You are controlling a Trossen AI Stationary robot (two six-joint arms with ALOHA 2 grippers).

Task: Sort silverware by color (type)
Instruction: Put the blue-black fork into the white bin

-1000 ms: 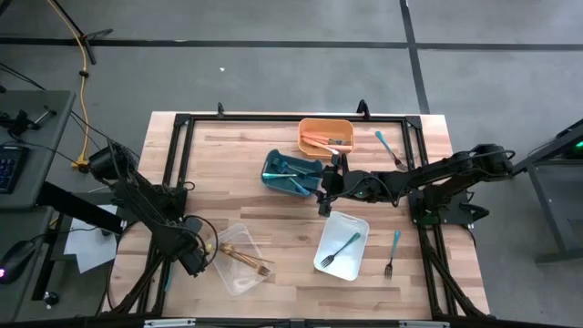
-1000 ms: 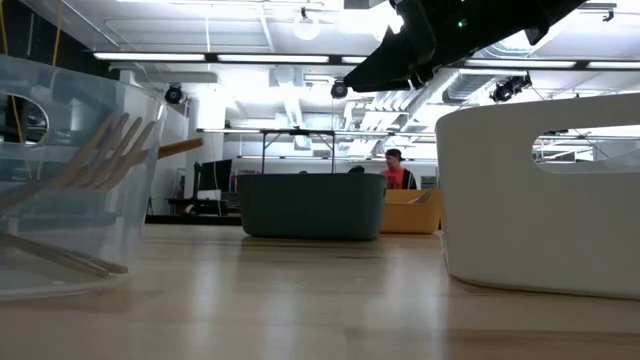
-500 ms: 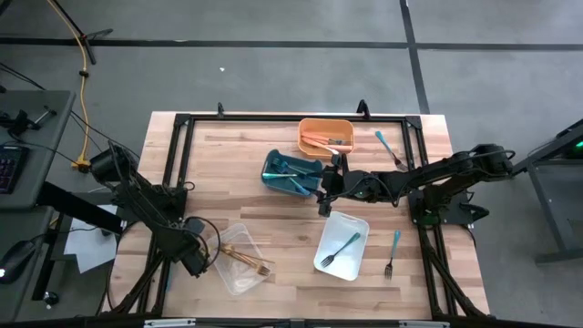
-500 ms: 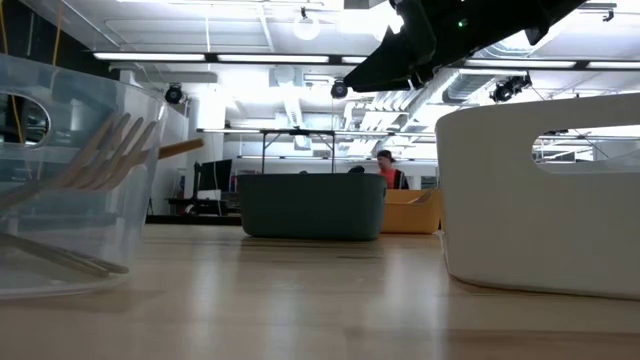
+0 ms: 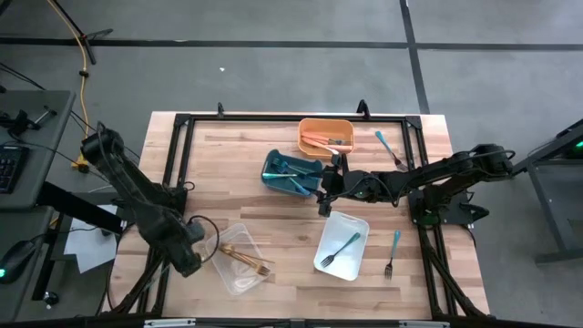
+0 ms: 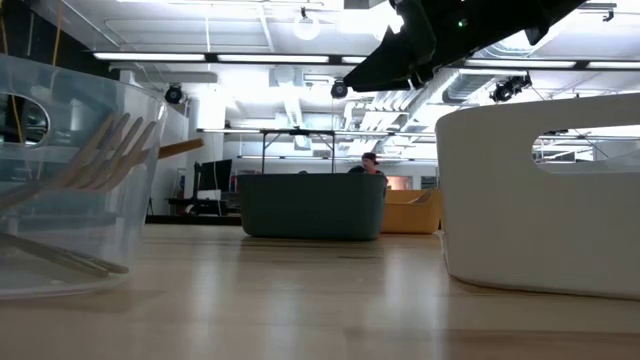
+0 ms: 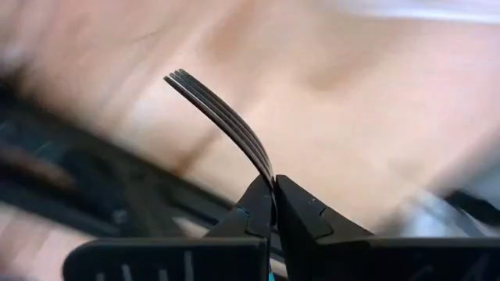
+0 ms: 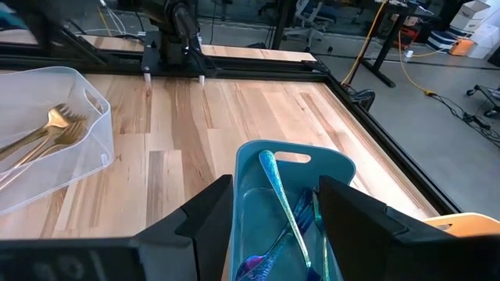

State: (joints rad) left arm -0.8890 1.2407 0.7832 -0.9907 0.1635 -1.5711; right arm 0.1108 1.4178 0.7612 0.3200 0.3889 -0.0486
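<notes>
Dark fork [image 7: 223, 117] is pinched by its handle in the left gripper [image 5: 189, 258] at the tabletop's [image 5: 273, 219] left edge, tines pointing straight away from the gripper. The clear bin [image 5: 239, 260] of gold forks sits just beside it; the right gripper [image 5: 322, 202] hangs half open and empty near the tabletop's centre, beside the blue bin [image 8: 291, 207].

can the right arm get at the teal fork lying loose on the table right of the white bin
Probably yes. The right gripper hovers open and empty near the blue plastic bin, and the teal-handled fork lies uncovered on bare wood beside the white plastic bin, close to that arm's base.

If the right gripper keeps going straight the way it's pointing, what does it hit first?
Most likely the teal bin: the right gripper, open, points straight at it, with blue silverware inside. Depth is hard to judge.
</notes>
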